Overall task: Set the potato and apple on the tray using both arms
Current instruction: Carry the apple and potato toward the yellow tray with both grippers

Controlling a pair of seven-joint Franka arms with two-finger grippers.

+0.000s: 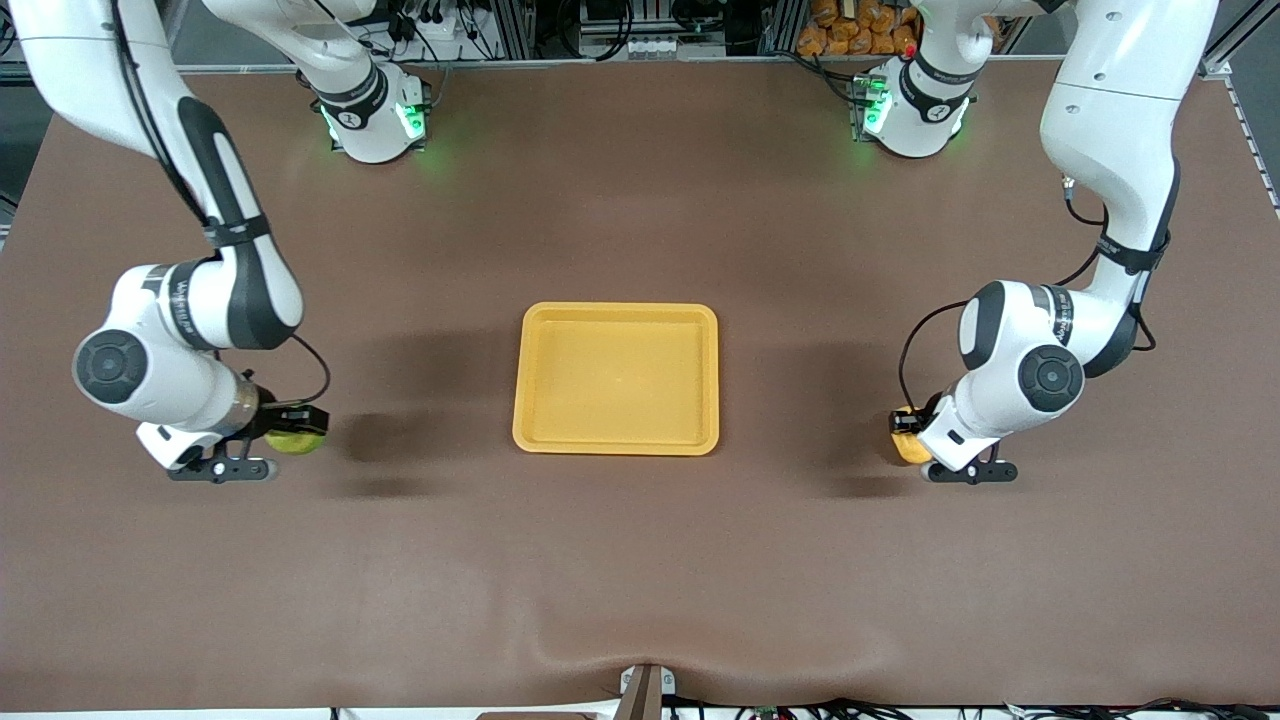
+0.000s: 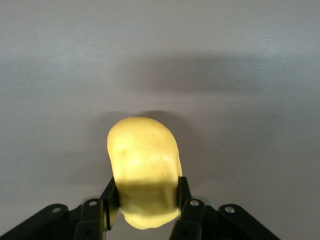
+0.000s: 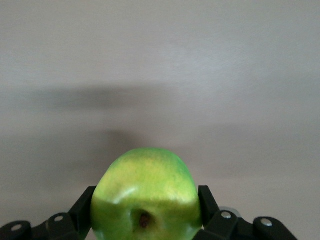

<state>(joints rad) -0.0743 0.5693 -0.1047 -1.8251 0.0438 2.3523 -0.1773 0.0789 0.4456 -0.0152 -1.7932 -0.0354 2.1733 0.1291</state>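
Left gripper clamped on potato, low over table at left arm's end. Right gripper clamped on apple at right arm's end. Tray between them, bare

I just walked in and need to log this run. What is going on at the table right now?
Two robot arms are each gripping a piece of produce for loading onto a tray. The left gripper is shut on the potato toward the left arm's end of the table. The right gripper is shut on the apple toward the right arm's end. The yellow-orange tray sits between them on the brown table, with nothing in it yet.
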